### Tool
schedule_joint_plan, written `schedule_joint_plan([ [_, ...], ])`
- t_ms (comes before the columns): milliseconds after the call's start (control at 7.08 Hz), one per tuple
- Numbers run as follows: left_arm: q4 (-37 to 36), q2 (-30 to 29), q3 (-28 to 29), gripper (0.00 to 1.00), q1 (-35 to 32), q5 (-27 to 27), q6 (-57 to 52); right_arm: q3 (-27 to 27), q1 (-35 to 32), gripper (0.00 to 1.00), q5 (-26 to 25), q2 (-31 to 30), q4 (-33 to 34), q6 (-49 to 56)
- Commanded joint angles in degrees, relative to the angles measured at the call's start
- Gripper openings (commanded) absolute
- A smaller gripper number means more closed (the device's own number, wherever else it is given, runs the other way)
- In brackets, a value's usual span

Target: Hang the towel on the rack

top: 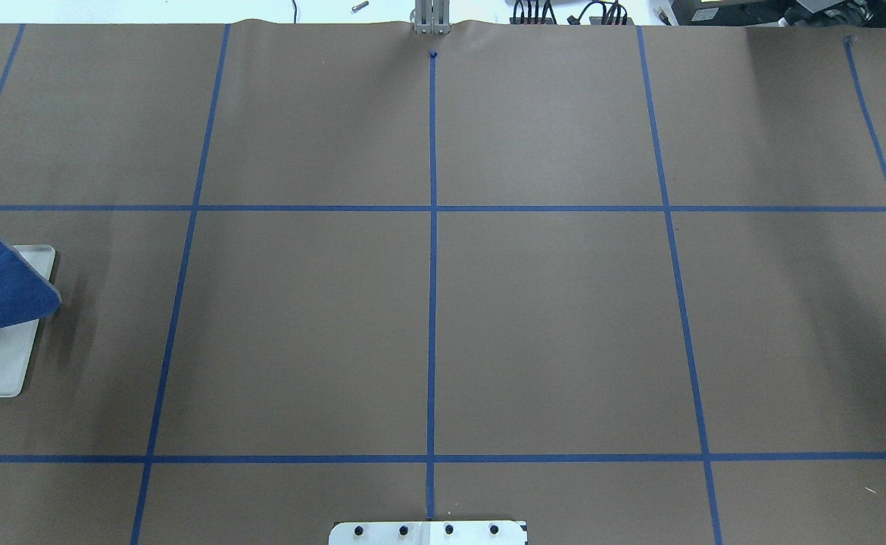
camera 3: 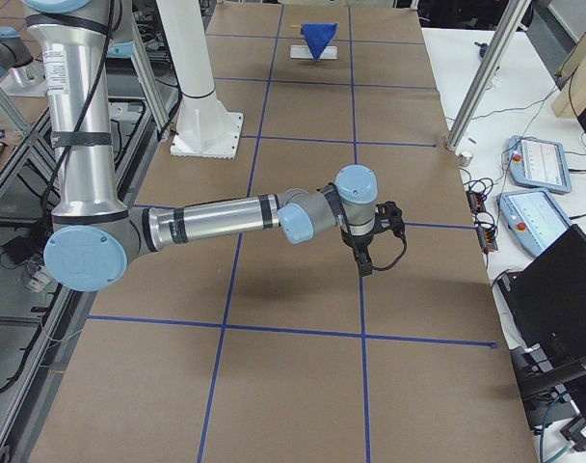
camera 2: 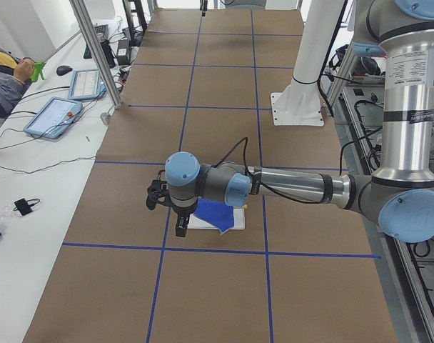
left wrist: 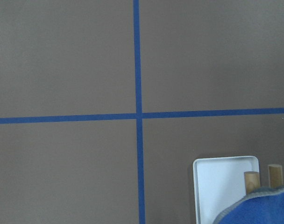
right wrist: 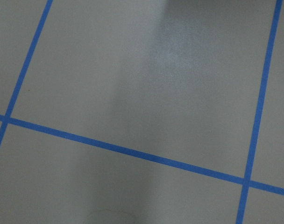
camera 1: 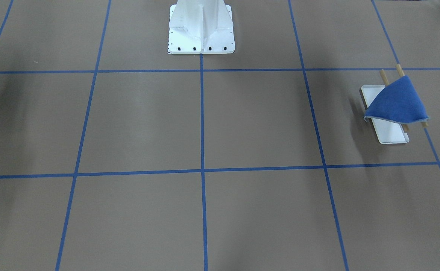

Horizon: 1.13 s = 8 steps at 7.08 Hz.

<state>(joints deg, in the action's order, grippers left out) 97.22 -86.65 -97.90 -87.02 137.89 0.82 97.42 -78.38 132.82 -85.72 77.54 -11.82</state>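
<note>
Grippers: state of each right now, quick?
Left gripper: cannot tell, seen only from the side.
Right gripper: cannot tell, seen only from the side.

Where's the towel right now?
The towel is draped over the two wooden bars of the rack, on the robot's left side of the table: far right in the front-facing view, at the left edge overhead.

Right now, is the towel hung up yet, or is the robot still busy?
Looks done: the towel drapes over the rack, across its two wooden bars, bunched into a triangle. In hand: nothing seems held; the left claw hangs beside the rack, the right claw over the table far off. Left: probably just pulling the arms back.
</note>
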Motion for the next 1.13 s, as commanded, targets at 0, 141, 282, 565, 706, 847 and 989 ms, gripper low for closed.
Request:
schedule_joint_plan([
  [0, 0.2, 0.1, 0.1, 0.98, 0.0, 0.0, -2.1, 0.3, 0.7, 1.0, 0.0, 9.2, 15.6, 0.0],
  [141, 0.2, 0.1, 0.0, 0.98, 0.1, 0.0, -2.0, 0.5, 0.8, 1.0, -0.1, 10.0, 17.5, 0.1],
  [282, 0.3, 0.0, 0.0, 0.98, 0.2, 0.0, -2.1, 0.7, 1.3, 1.0, 0.1, 10.0, 17.5, 0.1],
  [565, 0.4, -0.5, 0.0, 0.98, 0.4, 0.1, -2.0, 0.6, 2.5, 1.0, 0.2, 10.0, 17.4, 0.0],
  [706, 0.4, -0.5, -0.3, 0.98, 0.4, 0.1, -2.0, 0.5, 2.5, 1.0, 0.1, 10.0, 17.4, 0.0],
  [847, 0.7, -0.7, -0.2, 0.98, 0.4, 0.1, -2.1, 0.4, 2.5, 1.0, -0.3, 10.0, 17.4, 0.0],
  [989, 1.8, -0.7, -0.3, 0.98, 0.5, 0.1, -1.9, 0.4, 2.5, 1.0, -0.4, 10.0, 17.4, 0.0],
])
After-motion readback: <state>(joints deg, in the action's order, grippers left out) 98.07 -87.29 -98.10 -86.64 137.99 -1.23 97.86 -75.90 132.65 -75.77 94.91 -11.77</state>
